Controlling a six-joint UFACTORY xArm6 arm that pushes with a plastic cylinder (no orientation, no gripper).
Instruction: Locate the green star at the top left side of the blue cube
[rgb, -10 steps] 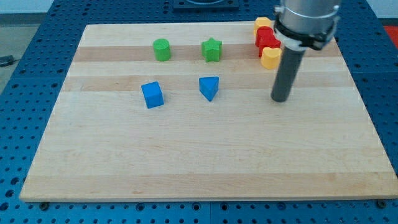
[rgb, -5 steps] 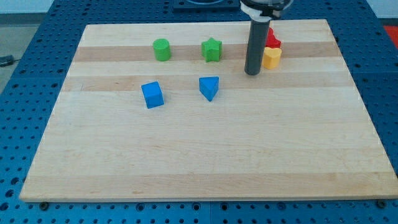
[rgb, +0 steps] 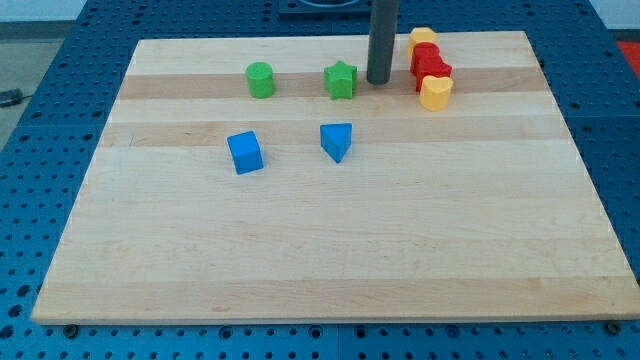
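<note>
Now my tip (rgb: 379, 81) rests just right of green star (rgb: 341, 80).

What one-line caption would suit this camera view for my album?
My tip rests just right of the green star, with the blue cube lower left on the wooden board.

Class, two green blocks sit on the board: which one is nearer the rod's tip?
The green star. It sits just to the view's left of my tip, while the green cylinder lies farther to the view's left.
</note>
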